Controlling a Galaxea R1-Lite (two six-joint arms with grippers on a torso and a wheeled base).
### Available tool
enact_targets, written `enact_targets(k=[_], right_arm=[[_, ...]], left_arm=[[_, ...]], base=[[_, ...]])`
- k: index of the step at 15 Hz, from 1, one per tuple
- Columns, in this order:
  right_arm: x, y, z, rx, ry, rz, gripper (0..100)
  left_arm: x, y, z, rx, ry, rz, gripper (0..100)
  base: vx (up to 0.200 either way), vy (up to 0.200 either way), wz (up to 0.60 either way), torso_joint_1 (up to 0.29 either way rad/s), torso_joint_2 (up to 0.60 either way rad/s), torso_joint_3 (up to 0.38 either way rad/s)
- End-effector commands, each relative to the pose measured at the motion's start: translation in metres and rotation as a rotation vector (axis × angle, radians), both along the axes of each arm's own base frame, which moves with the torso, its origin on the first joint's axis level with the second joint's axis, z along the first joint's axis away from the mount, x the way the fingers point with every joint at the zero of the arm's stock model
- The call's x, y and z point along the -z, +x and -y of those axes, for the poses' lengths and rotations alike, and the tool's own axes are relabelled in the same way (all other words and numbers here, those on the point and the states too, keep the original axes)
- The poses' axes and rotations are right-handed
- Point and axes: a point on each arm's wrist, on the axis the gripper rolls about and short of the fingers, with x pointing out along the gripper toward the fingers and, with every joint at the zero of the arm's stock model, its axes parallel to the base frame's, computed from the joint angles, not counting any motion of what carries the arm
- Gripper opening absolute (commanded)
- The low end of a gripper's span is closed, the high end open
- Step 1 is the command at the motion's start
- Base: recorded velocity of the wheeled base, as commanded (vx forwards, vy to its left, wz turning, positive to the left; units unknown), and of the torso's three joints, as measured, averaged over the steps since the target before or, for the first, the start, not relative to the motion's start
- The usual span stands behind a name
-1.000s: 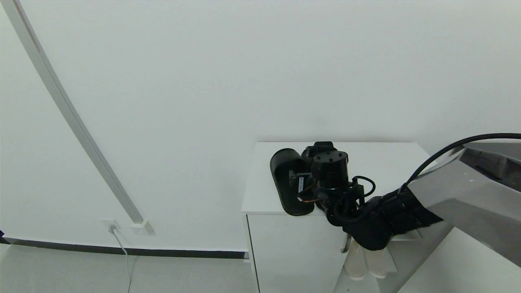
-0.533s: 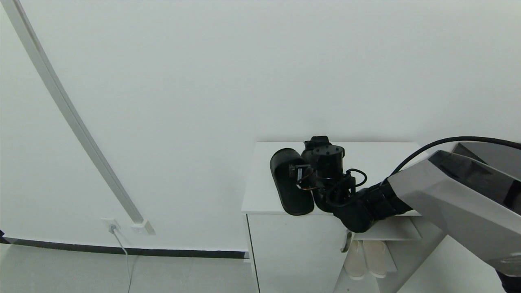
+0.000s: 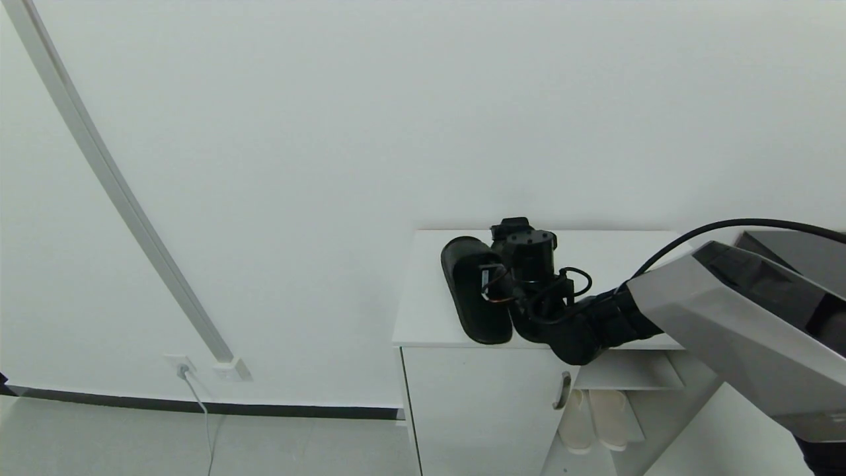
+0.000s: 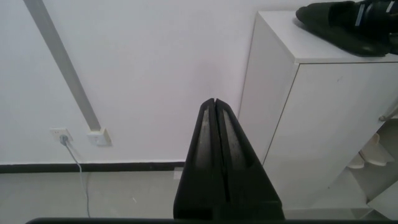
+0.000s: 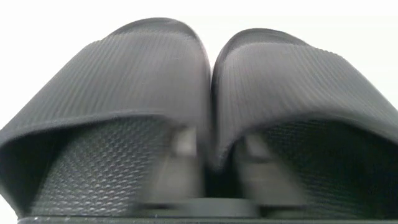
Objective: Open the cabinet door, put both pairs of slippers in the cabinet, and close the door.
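Up on the white cabinet top, the right hand has one finger inside each of the black slippers, pinching their touching inner walls together: ribbed straps, dimpled footbeds. The left hand hangs low beside the cabinet, fingers pressed together on nothing. Pale slippers lie on a low shelf inside.

Looking down from the head and sideways from the farther-off left wrist at one shared cabinet, and from the right wrist closely into the black slippers.
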Motion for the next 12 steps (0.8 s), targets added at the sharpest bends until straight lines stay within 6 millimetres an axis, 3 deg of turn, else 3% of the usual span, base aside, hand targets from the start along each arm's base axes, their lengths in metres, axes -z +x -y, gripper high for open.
enact_targets(k=[1,3,5,8,12], right_arm=[[-0.003,0.0,0.0,0.0,0.004,0.006,0],[-0.006,-0.002,0.001,-0.001,0.007,0.009,0],[-0.028,-0.011,0.008,-0.006,0.026,0.035,0],[-0.063,-0.058,0.026,-0.081,0.035,0.035,0],[-0.072,-0.135,0.05,-0.221,0.012,-0.027,0]], left_arm=[[0.0,0.0,0.0,0.001,0.0,-0.002,0],[0.0,0.0,0.0,0.0,0.0,-0.002,0],[0.0,0.0,0.0,0.001,0.0,-0.002,0],[0.0,0.0,0.0,0.001,0.0,-0.001,0],[0.0,0.0,0.0,0.001,0.002,-0.002,0]], base=[[0.0,0.0,0.0,0.0,0.0,0.0],[0.0,0.0,0.0,0.0,0.0,0.0],[0.0,0.0,0.0,0.0,0.0,0.0],[0.0,0.0,0.0,0.0,0.0,0.0],[0.0,0.0,0.0,0.0,0.0,0.0]])
